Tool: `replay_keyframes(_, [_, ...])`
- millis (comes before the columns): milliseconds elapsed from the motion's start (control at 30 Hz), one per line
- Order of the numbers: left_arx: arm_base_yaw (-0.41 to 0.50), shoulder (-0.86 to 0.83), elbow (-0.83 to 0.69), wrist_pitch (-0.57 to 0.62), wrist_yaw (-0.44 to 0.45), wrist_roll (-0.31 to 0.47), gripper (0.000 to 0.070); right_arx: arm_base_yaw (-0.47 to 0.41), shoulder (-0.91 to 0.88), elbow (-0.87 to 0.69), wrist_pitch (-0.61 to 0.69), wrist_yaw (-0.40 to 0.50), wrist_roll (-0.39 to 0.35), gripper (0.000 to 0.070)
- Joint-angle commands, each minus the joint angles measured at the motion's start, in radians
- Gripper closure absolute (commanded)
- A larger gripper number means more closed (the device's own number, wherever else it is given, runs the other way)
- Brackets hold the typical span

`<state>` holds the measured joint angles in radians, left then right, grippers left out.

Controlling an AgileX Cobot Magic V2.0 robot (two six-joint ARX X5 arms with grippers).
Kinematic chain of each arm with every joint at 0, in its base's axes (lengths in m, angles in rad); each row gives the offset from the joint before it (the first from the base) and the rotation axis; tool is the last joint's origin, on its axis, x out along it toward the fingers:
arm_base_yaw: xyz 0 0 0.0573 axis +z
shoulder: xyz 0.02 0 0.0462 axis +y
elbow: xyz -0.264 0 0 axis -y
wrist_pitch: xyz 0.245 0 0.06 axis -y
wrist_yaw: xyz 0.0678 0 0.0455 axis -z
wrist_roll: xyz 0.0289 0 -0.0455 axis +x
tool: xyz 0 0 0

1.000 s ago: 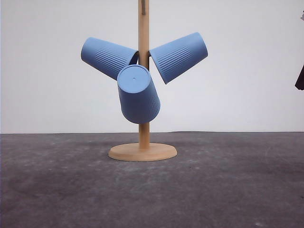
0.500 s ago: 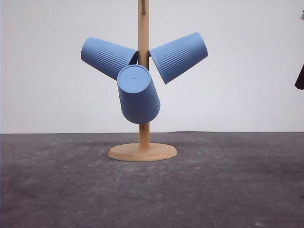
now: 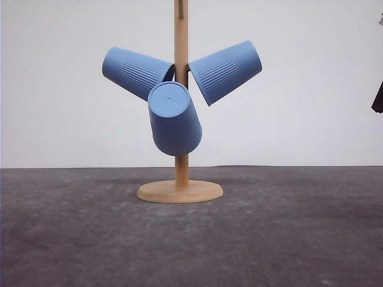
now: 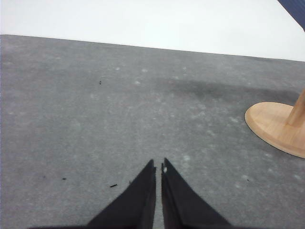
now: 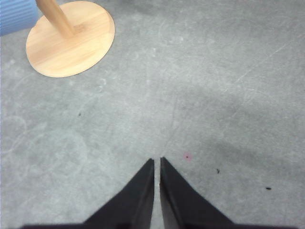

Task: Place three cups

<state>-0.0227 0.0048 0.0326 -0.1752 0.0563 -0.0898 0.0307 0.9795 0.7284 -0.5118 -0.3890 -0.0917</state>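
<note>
Cups [image 3: 175, 101] on wooden stand [image 3: 180, 190], grippers seemingly closed

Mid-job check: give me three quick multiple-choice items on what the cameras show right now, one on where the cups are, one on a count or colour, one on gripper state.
1. Where are the cups?
A. Standing on the table
B. Hung on the wooden stand
C. Held in the grippers

2. How many blue cups show in the front view?
A. One
B. Two
C. Three

3. How are the two grippers?
A. Both shut and empty
B. Both open wide
C. Each shut on a cup

Answers:
1 B: the left cup, right cup and front cup all hang tilted on the wooden stand, off the table.
2 C: three blue cups are around the post.
3 A: the left gripper and right gripper have tips nearly touching, with nothing between them.
</note>
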Motion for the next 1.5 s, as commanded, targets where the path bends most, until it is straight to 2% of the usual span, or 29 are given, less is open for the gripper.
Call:
replay_keyframes(0, [-0.002,0.0,-0.02,0.015,-0.002,0.008,0.07,0.0,-0.006,0.011,0.0,0.011,-0.062,0.0684])
replay_keyframes(67, [-0.002,0.0,-0.02,0.015,-0.002,0.009,0.07,-0.001,-0.037,-0.017,0.019,0.045,-0.093,0.0684])
replay_keyframes(133, [-0.002,0.0,-0.02,0.015,-0.002,0.009,0.07,-0.001,-0.117,-0.124,0.146,0.11,-0.076,0.0684])
replay_keyframes(267, [-0.002,0.0,-0.02,0.015,-0.002,0.009,0.07,-0.002,-0.352,-0.415,0.422,0.293,0.056,0.0684])
replay_keyframes(367, [-0.002,0.0,-0.02,0.015,-0.002,0.009,0.07,-0.001,-0.572,-0.592,0.483,0.395,0.137,0.0684])
replay_keyframes(500, [-0.002,0.0,-0.02,0.015,-0.002,0.009,0.07,0.0,-0.824,-0.711,0.469,0.392,0.142,0.0684])
replay_keyframes(633, [-0.002,0.0,-0.02,0.015,-0.001,0.008,0.07,0.0,-0.971,-0.716,0.354,0.387,0.144,0.0684])
replay_keyframes(1467, [-0.002,0.0,-0.02,0.015,-0.002,0.009,0.07,0.002,-0.976,-0.716,0.354,0.389,0.163,0.0684])
